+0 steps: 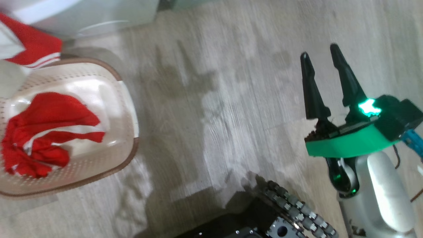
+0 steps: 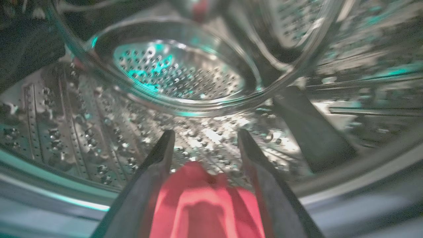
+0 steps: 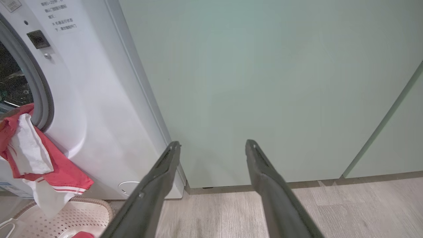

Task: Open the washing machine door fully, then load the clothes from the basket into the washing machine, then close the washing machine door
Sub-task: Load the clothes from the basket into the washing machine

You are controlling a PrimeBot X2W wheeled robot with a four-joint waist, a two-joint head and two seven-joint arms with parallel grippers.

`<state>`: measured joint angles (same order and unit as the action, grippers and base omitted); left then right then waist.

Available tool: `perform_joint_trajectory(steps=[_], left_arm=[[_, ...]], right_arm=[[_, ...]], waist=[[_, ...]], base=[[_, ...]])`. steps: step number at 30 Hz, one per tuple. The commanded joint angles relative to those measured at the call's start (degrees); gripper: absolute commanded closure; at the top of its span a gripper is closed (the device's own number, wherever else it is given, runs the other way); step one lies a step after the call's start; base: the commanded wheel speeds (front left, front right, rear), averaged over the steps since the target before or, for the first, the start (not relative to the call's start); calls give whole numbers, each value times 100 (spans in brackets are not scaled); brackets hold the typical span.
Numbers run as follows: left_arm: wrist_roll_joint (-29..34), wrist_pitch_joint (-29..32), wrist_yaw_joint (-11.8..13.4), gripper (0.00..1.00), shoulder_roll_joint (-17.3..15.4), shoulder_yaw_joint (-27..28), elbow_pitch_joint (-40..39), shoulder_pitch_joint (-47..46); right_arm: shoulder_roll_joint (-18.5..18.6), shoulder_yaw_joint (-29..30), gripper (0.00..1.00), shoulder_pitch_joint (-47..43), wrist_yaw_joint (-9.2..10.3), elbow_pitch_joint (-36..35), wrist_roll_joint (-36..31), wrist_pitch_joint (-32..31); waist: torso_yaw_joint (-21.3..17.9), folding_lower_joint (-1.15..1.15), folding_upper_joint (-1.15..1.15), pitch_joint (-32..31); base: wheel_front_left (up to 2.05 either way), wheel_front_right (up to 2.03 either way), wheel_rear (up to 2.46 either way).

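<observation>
Red white-striped clothes [image 1: 49, 138] in cream basket [image 1: 99, 158]; more across washing machine [image 3: 99, 115] mouth.

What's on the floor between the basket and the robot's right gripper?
Nothing. The head view shows bare wooden floor between the basket and the right gripper.

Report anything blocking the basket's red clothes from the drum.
A red-and-white striped garment drapes over the white washing machine's grey seal, hanging above the cream perforated basket. The left gripper sits open inside the drum.

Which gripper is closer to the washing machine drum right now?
Left. The left gripper reaches into the steel drum, with the red garment between its open fingers. The right gripper hangs open over the floor, facing the green cabinet.
</observation>
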<state>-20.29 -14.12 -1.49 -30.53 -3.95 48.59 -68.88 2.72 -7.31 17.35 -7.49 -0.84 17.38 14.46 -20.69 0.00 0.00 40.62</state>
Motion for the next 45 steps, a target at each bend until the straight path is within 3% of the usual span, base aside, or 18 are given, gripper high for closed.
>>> perform_joint_trajectory(steps=[1,12,18,31,45], left_arm=[[-28,-55,88,0,-172,96,-423,177],[195,-79,1171,0,645,317,-4360,3362],[260,93,1483,0,942,122,-5521,4631],[132,103,1521,0,1354,-316,-5458,5665],[87,72,1436,0,1353,-422,-5143,5557]], right_arm=[[16,-44,0,-225,0,-134,-53,53],[16,105,0,-333,0,-78,-309,53],[16,144,0,-296,0,38,-413,53],[16,255,0,-267,0,367,-602,-33],[16,238,0,-264,0,413,-618,-94]], waist=[[200,0,0,-211],[744,0,0,-694],[993,0,0,-825],[1375,0,0,-1161],[1430,0,0,-1193]], base=[[0,0,0],[0,0,0],[0,0,0],[0,0,0],[0,0,0]])
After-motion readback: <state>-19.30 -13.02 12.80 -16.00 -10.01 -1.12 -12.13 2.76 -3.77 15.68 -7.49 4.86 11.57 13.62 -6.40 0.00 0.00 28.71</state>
